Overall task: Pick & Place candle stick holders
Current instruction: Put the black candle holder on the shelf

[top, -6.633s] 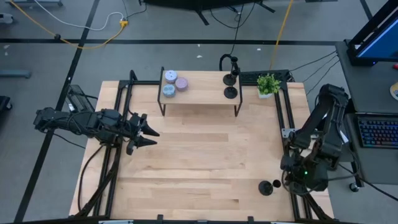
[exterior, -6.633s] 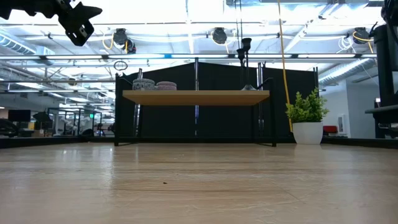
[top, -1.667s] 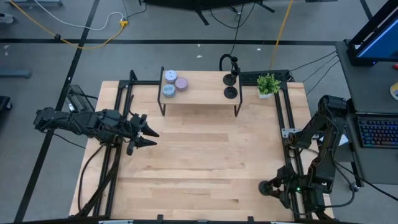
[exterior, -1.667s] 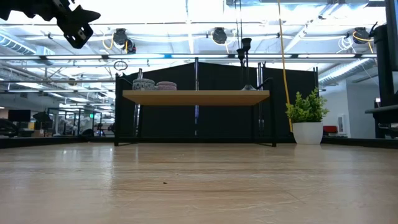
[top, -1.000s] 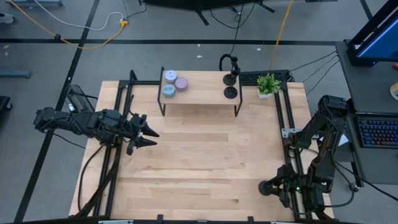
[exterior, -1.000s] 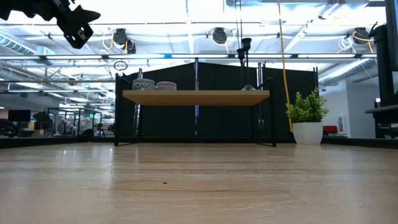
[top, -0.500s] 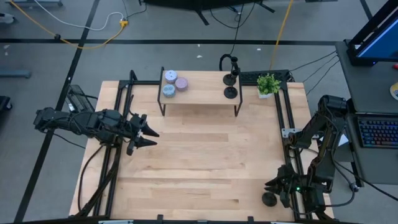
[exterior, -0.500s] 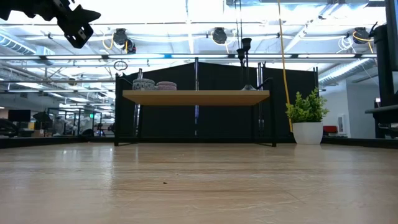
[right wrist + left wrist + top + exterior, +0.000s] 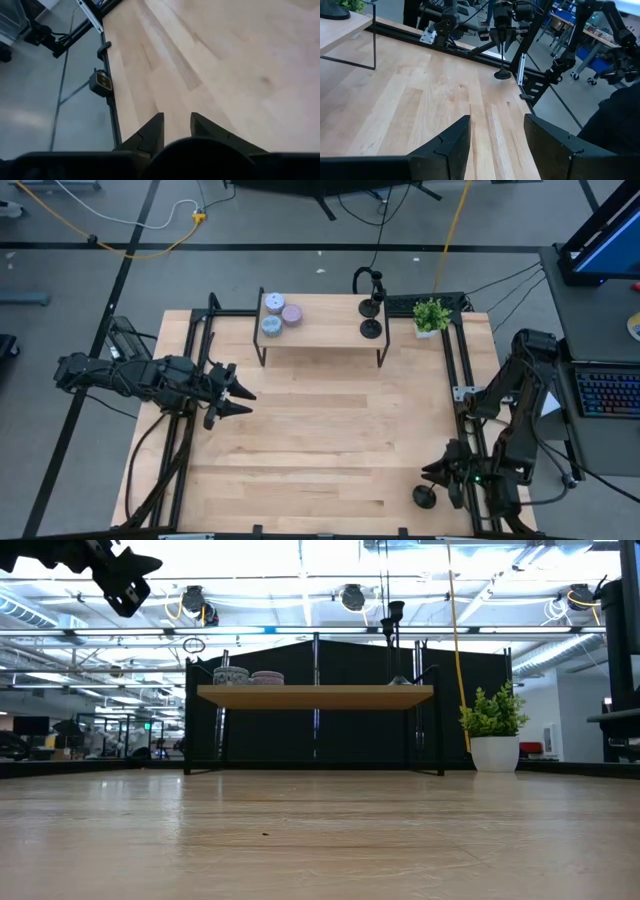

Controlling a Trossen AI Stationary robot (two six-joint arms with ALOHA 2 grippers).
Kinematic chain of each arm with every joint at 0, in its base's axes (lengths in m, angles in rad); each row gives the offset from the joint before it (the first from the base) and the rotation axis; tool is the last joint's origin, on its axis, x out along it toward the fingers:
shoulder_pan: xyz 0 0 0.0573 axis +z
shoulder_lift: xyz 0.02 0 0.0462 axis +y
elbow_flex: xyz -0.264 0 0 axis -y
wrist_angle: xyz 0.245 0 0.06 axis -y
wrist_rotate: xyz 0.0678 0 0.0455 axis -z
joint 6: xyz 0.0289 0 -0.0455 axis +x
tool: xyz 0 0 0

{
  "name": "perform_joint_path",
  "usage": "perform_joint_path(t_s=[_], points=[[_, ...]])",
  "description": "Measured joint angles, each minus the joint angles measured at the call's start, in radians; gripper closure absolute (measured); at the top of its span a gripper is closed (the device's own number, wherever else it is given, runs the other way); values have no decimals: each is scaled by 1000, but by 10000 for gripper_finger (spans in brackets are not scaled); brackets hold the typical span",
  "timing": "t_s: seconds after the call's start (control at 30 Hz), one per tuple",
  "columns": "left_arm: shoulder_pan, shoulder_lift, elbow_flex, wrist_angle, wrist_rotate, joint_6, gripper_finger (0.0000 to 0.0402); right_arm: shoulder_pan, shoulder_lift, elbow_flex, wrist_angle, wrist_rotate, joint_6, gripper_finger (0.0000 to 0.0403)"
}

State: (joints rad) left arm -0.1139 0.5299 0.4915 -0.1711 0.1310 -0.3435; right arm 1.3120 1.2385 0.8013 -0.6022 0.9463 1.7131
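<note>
Right gripper [image 9: 432,476] sits at the worktop's [image 9: 320,430] near right corner, fingers narrowly parted around one candle stick holder [image 9: 425,497]. Two more holders [image 9: 371,318] stand on the shelf [image 9: 320,330]. Left gripper [image 9: 236,398] hovers at the left edge, fingers spread, empty.

no legible text, label or number anywhere

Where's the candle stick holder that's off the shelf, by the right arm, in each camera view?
High view: candle stick holder at the table's near right corner.
Low view: not in it.
Left wrist view: far across the table, by its edge.
Right wrist view: not identifiable.
Shared landmark: the shelf.
</note>
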Motion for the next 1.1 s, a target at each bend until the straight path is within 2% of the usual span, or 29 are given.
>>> perform_joint_path(t_s=[0.1, 0.37, 0.53, 0.7, 0.93, 1.1], points=[[0, 0, 0, 4, 0, 3, 213, -39, -34, 0, 1, 4, -91, 326], [0, 0, 0, 8, 0, 13, 213, -188, -174, 0, 9, 0, -424, 318], [0, 0, 0, 8, 0, 35, 213, -310, -269, 0, 81, -4, -711, 326], [0, 0, 0, 8, 0, 53, 213, -449, -351, 0, 239, -16, -1047, 324], [0, 0, 0, 9, 0, 53, 213, -683, -421, 0, 487, -193, -1442, 327], [0, 0, 0, 9, 0, 53, 213, -859, -428, 8, 620, -340, -1603, 326]])
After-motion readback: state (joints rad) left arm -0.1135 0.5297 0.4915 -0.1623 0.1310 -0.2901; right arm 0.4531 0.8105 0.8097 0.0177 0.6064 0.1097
